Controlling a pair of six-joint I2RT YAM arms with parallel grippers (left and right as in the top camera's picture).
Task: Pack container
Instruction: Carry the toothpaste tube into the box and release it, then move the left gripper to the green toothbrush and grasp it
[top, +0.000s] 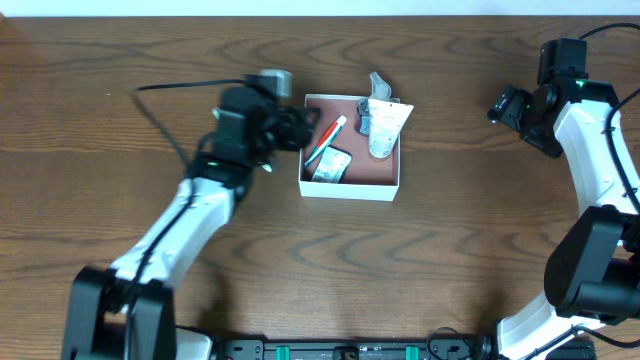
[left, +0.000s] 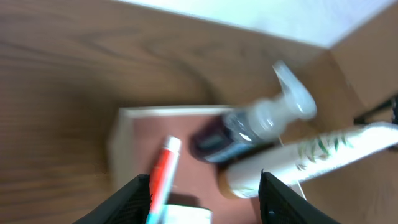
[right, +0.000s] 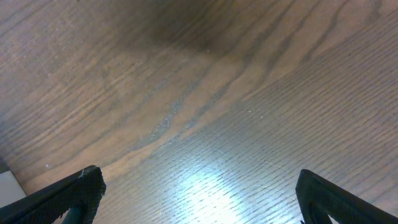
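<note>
Hovering over container, mid-table toward far edge: left gripper jaws parted, holding nothing, red tube lying inside below. You lift straight up, clear left wall before swinging away. Right gripper wide, empty, near far right corner

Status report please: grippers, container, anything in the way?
Left gripper jaws open at square white-walled container. Right gripper jaws open over wooden table. Toiletries inside; nothing blocking.
</note>
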